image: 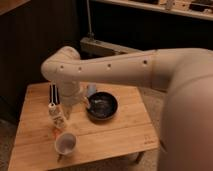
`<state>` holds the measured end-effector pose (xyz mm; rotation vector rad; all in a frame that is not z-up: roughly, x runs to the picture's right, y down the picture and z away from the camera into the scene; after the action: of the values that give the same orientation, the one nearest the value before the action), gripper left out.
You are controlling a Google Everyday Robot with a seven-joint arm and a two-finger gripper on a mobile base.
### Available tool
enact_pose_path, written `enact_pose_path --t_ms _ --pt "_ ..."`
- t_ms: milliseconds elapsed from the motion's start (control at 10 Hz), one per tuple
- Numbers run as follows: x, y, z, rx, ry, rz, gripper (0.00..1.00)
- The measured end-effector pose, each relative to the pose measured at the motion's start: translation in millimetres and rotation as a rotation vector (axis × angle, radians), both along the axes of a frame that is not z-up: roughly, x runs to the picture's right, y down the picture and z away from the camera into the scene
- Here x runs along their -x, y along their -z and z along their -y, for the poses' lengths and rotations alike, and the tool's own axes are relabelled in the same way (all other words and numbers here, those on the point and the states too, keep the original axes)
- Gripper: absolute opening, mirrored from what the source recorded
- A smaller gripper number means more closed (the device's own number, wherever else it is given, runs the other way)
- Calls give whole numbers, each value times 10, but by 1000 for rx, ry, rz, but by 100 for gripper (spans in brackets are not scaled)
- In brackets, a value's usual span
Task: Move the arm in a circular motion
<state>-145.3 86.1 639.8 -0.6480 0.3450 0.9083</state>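
Observation:
The arm (125, 65) is a thick cream-white tube with small dark holes that fills the right side of the camera view and reaches left across the wooden table (120, 135). Its rounded joint (60, 65) hangs above the table's left half. From there a short segment drops straight down. The gripper (68, 109) is at the lower end of that segment, well above the tabletop, between a small bottle (55, 114) and a black bowl (102, 106).
A white cup (65, 143) stands near the table's front left edge. Two dark upright sticks (52, 93) rise behind the bottle. A small pale object (91, 90) sits behind the bowl. Dark cabinets and a shelf stand behind the table.

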Motion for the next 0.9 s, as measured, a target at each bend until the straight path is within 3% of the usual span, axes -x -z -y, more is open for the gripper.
enact_pose_path --t_ms 200,400,700,900 --pt "363 -136 202 -24 49 49 65" --pt "544 -283 445 -50 66 70 65" --pt "408 -565 937 -93 46 51 65" --pt "194 -728 1271 -123 2 14 65"
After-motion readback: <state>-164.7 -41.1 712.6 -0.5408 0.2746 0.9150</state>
